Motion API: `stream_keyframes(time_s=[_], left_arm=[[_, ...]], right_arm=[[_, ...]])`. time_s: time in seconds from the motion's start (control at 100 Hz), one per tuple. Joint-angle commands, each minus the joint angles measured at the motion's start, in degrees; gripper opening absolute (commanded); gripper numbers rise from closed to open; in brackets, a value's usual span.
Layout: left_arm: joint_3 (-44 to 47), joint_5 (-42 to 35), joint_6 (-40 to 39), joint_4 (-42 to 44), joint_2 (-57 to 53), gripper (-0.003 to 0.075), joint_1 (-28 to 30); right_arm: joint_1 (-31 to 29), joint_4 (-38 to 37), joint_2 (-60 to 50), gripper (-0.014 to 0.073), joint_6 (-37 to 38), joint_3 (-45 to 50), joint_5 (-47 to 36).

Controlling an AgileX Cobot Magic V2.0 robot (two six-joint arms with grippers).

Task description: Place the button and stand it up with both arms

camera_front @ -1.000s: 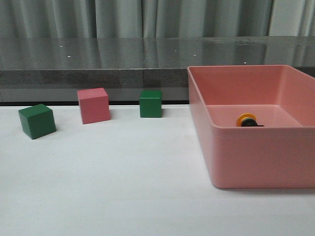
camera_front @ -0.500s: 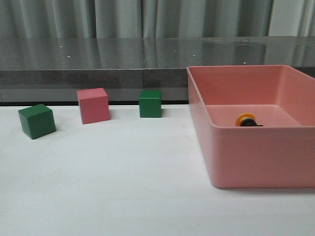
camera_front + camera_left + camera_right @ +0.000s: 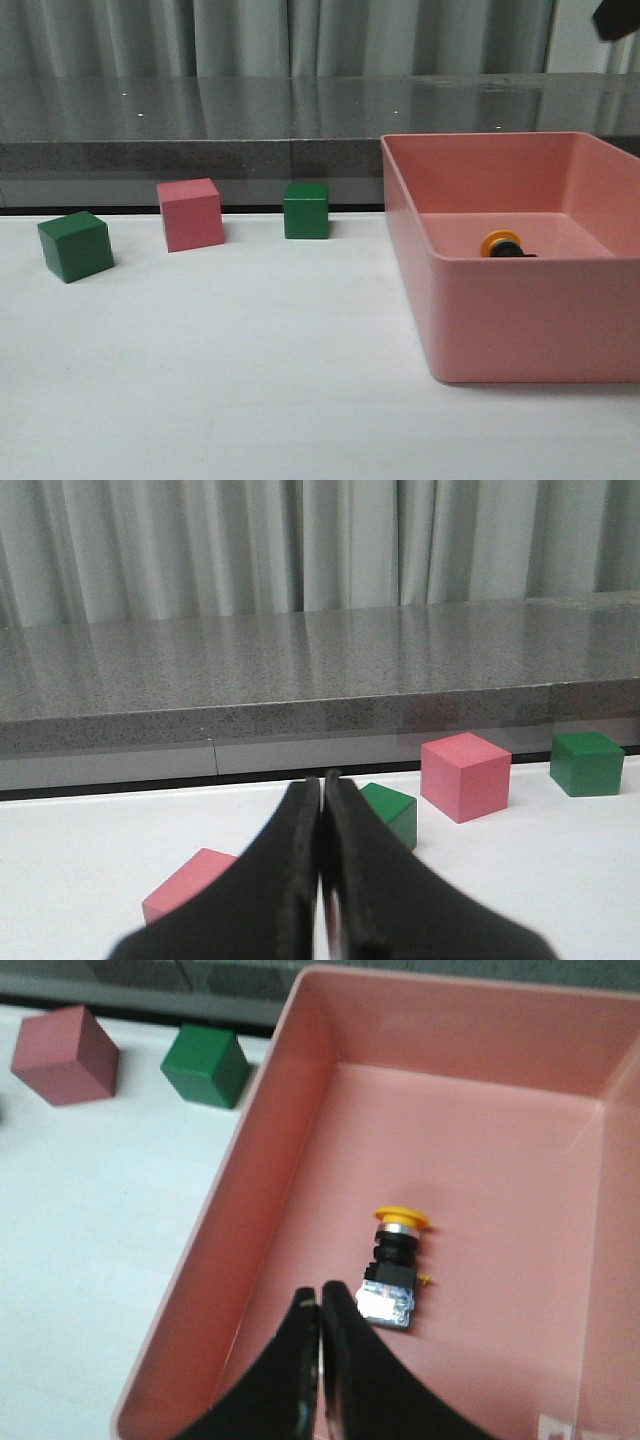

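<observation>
The button (image 3: 500, 244) lies on its side on the floor of the pink bin (image 3: 520, 320), its yellow cap showing over the near wall. In the right wrist view the button (image 3: 395, 1265) shows its yellow cap, black body and clear-blue base. My right gripper (image 3: 320, 1292) is shut and empty, hovering above the bin, well above the button. A dark part of the right arm (image 3: 615, 18) shows at the top right of the front view. My left gripper (image 3: 322, 780) is shut and empty, low over the white table, pointing at the cubes.
A green cube (image 3: 75, 246), a pink cube (image 3: 190, 214) and another green cube (image 3: 305, 210) stand in a row at the back left. The left wrist view shows one more pink cube (image 3: 190, 885) close beside the fingers. A grey ledge (image 3: 200, 150) runs behind the table.
A dark part of the right arm has come into the top right corner of the front view. The button, bin and cubes have not moved.
</observation>
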Motion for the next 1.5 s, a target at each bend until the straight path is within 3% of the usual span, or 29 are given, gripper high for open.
stream_keyframes(time_s=[0.0, 0.11, 0.19, 0.45, 0.82, 0.94, 1.09, 1.14, 1.35, 1.49], left_arm=[[2.61, -4.51, -0.31, 0.09, -1.7, -0.002, 0.02], [2.61, -4.51, -0.31, 0.09, -1.7, -0.002, 0.02], [2.61, -4.51, -0.31, 0.09, -1.7, -0.002, 0.02], [2.61, -4.51, -0.31, 0.09, -1.7, -0.002, 0.02], [2.61, -4.51, -0.31, 0.09, -1.7, -0.002, 0.02], [2.61, -4.51, -0.31, 0.09, -1.7, -0.002, 0.02], [2.61, -4.51, -0.31, 0.09, -1.7, -0.002, 0.02], [2.61, -4.51, -0.31, 0.09, -1.7, -0.002, 0.02], [2.61, -4.51, -0.31, 0.09, -1.7, -0.002, 0.02], [2.61, -4.51, -0.31, 0.09, -1.7, -0.002, 0.02]], right_arm=[[0.12, 1.06, 3.73, 0.0172, -1.22, -3.79, -1.23], [0.12, 1.06, 8.48, 0.043, -1.29, -4.75, -2.54], [0.12, 1.06, 10.88, 0.0538, -2.11, -4.75, -4.81], [0.12, 1.06, 19.61, 0.0546, -3.31, -4.75, -12.46], [0.12, 1.06, 30.72, 0.0546, -3.31, -4.75, -16.72], [0.12, 1.06, 32.38, 0.0468, -3.31, -4.75, -16.26], [0.12, 1.06, 32.19, 0.0153, -3.31, -5.73, -14.16], [0.12, 1.06, 31.83, 0.0091, -3.31, -6.83, -12.17], [2.25, 1.13, 26.29, 0.0091, -4.17, -15.78, -0.67], [7.1, 1.13, 25.19, 0.0091, -13.68, -25.59, 7.77]])
